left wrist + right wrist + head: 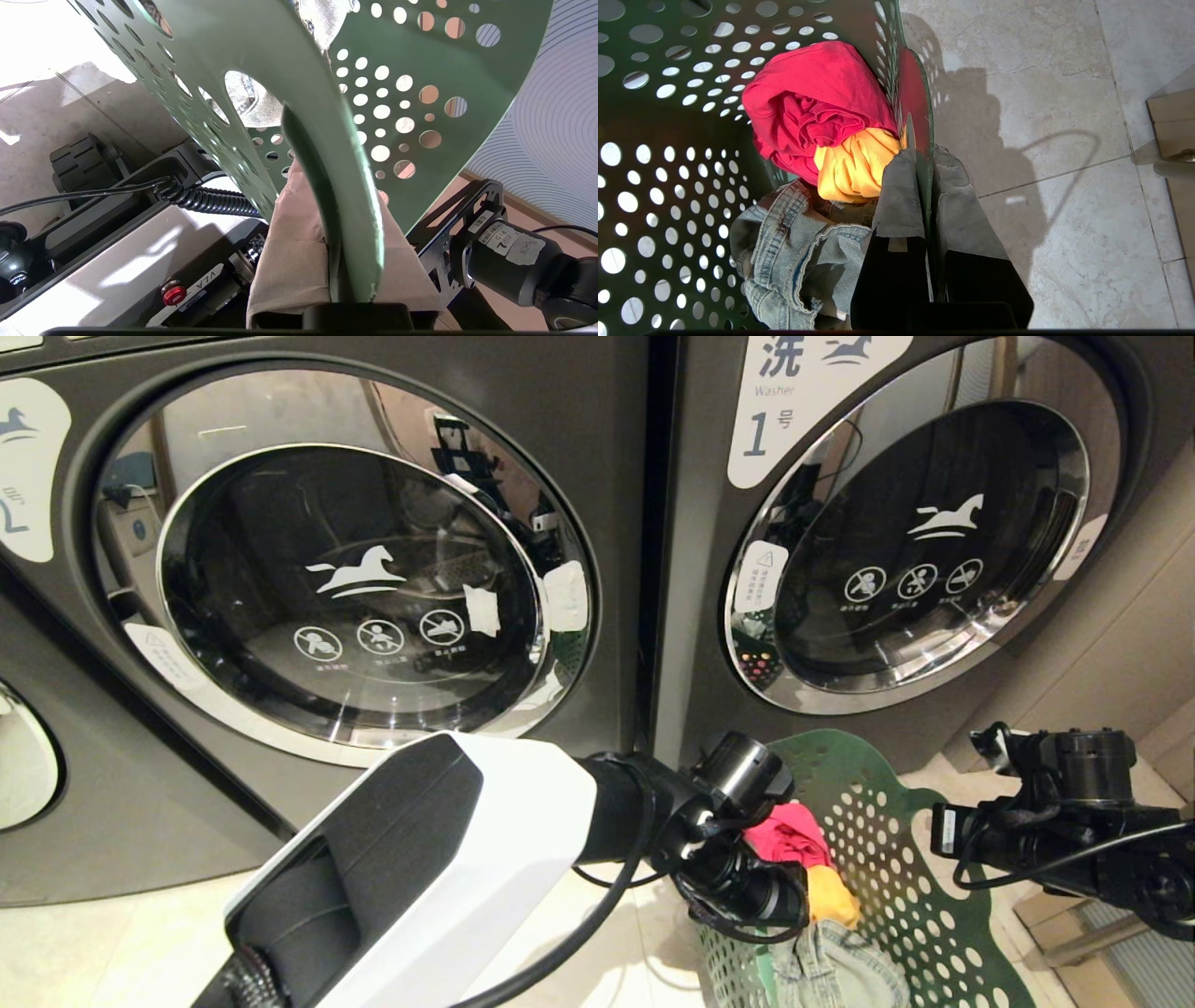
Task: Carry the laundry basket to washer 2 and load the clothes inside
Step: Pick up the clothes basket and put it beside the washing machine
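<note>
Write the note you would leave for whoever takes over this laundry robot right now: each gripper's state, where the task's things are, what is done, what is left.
Left gripper: shut on the laundry basket, fingers pinching its rim.
Right gripper: shut on the laundry basket's opposite rim.
Basket: held between both arms, in front of the washer labelled 1. Inside it: red garment, yellow garment, denim garment.
Done: basket brought up to the washers.
Left: washer 2's door is closed; set the basket down, open the door, load all the clothes.
</note>
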### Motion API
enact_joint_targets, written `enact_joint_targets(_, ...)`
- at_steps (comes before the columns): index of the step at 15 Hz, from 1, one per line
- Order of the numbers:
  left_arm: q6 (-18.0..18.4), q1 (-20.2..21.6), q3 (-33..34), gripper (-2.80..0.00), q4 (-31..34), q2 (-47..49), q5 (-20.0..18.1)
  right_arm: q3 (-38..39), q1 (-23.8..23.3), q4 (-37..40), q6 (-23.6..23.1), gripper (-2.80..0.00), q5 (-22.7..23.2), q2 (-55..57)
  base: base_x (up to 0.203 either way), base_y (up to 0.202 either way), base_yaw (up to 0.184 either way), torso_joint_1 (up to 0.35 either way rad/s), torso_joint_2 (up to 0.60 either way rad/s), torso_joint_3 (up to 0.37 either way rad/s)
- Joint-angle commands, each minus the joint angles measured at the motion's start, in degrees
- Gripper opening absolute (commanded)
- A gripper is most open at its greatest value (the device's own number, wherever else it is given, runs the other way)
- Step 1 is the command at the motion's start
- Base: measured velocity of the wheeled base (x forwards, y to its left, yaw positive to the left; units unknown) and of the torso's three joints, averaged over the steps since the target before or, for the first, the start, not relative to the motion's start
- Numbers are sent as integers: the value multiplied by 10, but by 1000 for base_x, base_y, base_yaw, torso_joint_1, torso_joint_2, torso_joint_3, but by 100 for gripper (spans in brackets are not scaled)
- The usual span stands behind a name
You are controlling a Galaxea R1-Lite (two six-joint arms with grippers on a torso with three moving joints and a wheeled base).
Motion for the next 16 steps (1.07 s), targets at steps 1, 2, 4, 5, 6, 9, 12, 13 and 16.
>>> enact_joint_targets(1, -2, 0, 0, -280, -1, 1, -1, 0, 0, -2, 1, -280, 0, 0, 0, 0, 0, -12, 30, 32)
enact_joint_targets(2, -3, 0, 0, -280, -6, 2, 0, 0, 0, -2, 1, -280, 0, 0, 0, 0, 0, 0, 0, 0)
enact_joint_targets(4, -3, 0, 0, -280, -21, 8, 4, 4, -6, -24, 0, -280, 1, 3, 0, 0, 0, 0, 0, 0)
enact_joint_targets(5, -3, 0, 0, -280, -30, 10, 11, 6, -8, -39, -1, -280, 1, 7, 0, 0, 0, 0, 0, 0)
enact_joint_targets(6, -3, -3, 0, -280, -40, 15, 20, 8, -11, -57, 0, -280, -1, 19, 0, 0, 0, 0, 0, 0)
enact_joint_targets(9, -2, -4, 0, -280, -45, 21, 25, 13, -19, -81, 2, -280, -7, 50, 0, 0, 0, 0, 0, 0)
enact_joint_targets(12, -3, -6, 0, -280, -45, 21, 25, 5, -23, -82, 5, -280, -6, 70, 0, 0, 0, 0, 0, 0)
enact_joint_targets(13, -3, -7, 0, -280, -45, 21, 25, 4, -23, -82, 5, -280, -5, 72, 0, 0, 0, 0, 0, 0)
enact_joint_targets(16, -2, -10, 0, -280, -46, 19, 28, 2, -23, -82, 5, -280, -5, 76, 0, 0, 0, 0, 0, 0)
